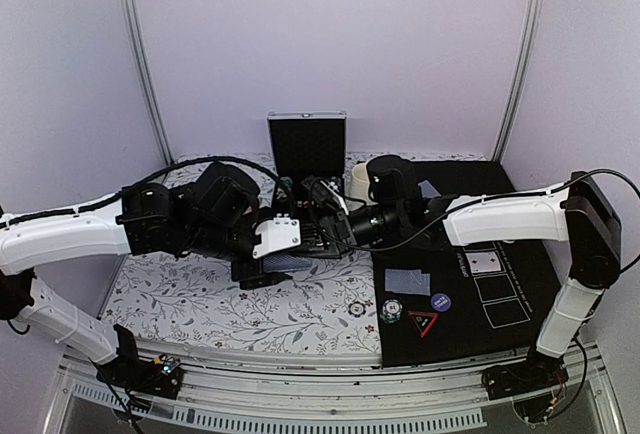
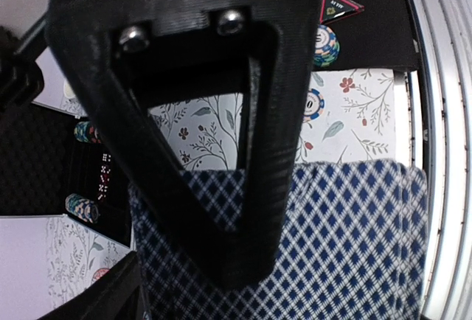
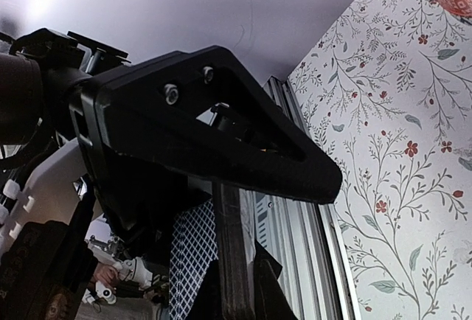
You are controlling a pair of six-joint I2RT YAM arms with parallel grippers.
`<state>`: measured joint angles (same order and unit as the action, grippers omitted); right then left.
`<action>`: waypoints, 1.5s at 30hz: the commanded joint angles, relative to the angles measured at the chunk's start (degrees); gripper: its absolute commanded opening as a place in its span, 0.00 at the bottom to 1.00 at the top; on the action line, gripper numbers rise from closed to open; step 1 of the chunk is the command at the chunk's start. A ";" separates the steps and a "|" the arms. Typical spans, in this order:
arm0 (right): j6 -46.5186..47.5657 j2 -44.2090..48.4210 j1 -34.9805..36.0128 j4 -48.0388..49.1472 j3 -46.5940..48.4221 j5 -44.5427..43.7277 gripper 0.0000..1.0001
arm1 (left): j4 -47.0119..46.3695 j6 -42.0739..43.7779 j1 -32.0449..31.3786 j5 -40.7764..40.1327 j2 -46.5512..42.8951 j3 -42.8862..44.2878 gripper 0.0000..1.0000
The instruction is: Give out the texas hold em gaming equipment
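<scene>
My left gripper point(image 1: 283, 257) is shut on a deck of playing cards point(image 1: 292, 264) with blue diamond backs, held above the floral cloth; the deck fills the lower left wrist view point(image 2: 354, 246). My right gripper point(image 1: 328, 226) reaches in from the right, close to that deck, with its jaws apart point(image 3: 295, 224); the cards' patterned backs show beside its fingers point(image 3: 193, 254). On the black mat point(image 1: 520, 339) lie a face-down card point(image 1: 407, 281), a face-up card point(image 1: 484, 261), a dark blue disc point(image 1: 440, 302), a triangle marker point(image 1: 421, 322) and a stack of striped chips point(image 1: 391, 310). Another chip point(image 1: 357, 308) lies on the cloth.
An open black case point(image 1: 306, 142) stands at the back centre, with chips in its tray point(image 2: 81, 207). A cream cup point(image 1: 357, 180) stands behind the right wrist. The table's metal rail point(image 1: 330, 394) runs along the near edge. White walls close in on three sides.
</scene>
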<state>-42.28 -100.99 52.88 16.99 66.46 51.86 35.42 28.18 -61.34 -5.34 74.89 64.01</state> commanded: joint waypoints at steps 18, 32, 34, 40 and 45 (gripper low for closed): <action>10.97 4.60 1.15 -8.93 4.56 -4.16 0.18 | -0.31 -0.57 2.00 1.22 1.04 0.72 0.47; 14.62 4.88 1.16 -19.78 5.29 -14.33 0.40 | -0.79 -0.39 1.98 -1.16 0.56 0.61 0.39; 15.09 5.20 1.11 -20.82 5.26 -15.07 0.41 | -0.88 -0.41 1.97 -1.16 0.45 0.51 0.38; 16.20 6.50 1.05 -23.40 5.77 -16.48 0.43 | -0.88 -0.33 1.97 -0.76 0.51 0.33 0.39; 17.20 6.33 1.08 -25.45 7.90 -15.44 0.49 | -0.88 -0.41 1.95 -0.55 0.59 0.28 0.39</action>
<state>-26.89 -96.05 53.63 -5.65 71.68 36.84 35.44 27.64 -60.29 -6.46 75.79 64.03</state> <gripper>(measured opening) 0.468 0.487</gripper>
